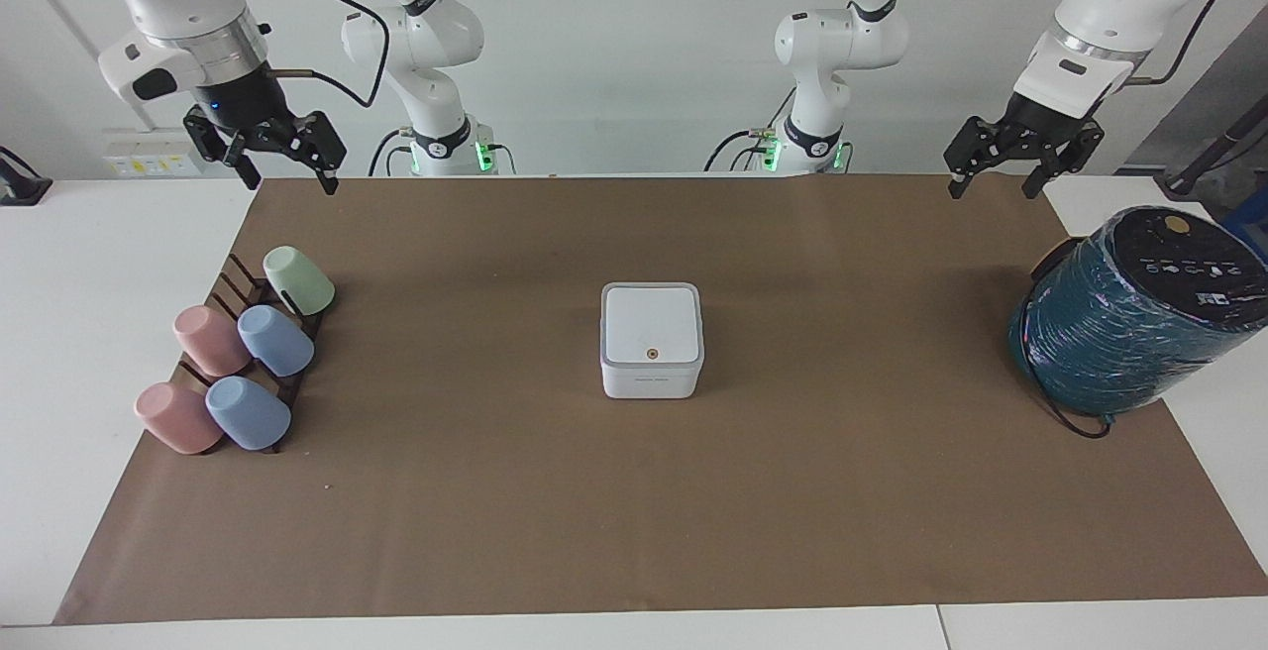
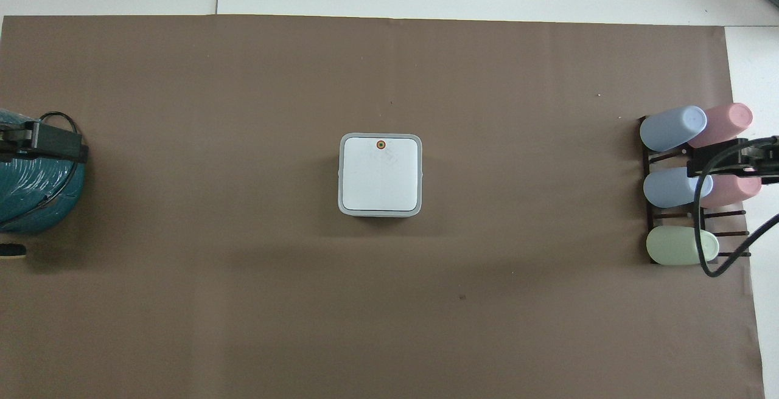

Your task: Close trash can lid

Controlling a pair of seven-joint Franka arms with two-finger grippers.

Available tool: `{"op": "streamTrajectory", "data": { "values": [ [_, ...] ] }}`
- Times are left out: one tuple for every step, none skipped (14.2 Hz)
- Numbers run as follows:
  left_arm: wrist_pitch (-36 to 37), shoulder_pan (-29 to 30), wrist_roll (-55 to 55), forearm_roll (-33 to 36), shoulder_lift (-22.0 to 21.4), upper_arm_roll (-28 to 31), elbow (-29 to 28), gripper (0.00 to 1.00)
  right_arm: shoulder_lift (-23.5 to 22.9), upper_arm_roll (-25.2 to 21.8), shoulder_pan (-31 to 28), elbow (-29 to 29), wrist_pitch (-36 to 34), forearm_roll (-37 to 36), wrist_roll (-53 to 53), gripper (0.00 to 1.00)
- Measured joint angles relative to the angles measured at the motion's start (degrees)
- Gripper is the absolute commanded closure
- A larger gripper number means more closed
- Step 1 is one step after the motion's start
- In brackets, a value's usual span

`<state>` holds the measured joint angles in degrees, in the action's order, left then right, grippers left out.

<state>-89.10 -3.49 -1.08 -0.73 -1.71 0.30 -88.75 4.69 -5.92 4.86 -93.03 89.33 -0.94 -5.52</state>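
White plastic, small and boxy, the trash can [image 1: 651,373] sits mid-sheet on the brown paper [image 1: 634,491] covering the tabletop [image 1: 89,264], with its lid [image 1: 652,323] lying flat and square on the rim, so the closing looks already done. By its look the can is light and hollow with stiff, smooth walls; a sideways shove would probably slide it on the paper, so any touch is best made straight down on the lid, near the orange dot [image 1: 652,354] at the edge farther from the robots, away from what I take to be the hinge side. What is inside cannot be seen with the lid down. Toward the right arm's end from the can, a dark rack [image 1: 260,333] holds five tipped cups, two pink, two blue, one green; their insides are not visible. Toward the left arm's end from the can stands a teal-wrapped cylinder [image 1: 1119,333] with a black top. The left hand [image 1: 994,184] hangs in the air, spread and empty, over the paper's edge near the cylinder. The right hand [image 1: 288,177] hangs over the paper's corner near the rack, its fingers apart, holding nothing.
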Motion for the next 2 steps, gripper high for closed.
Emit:
{"op": "streamTrajectory", "data": {
  "values": [
    [0.0,0.02,0.0,0.01,-0.01,0.02,0.0,0.0,0.0,0.0,0.0,0.0,0.0,0.0,0.0,0.0],
    [0.0,0.03,0.0,0.01,-0.01,0.04,-0.01,0.0,0.0,0.0,0.0,0.0,0.0,0.0,0.0,0.0]
  ]
}}
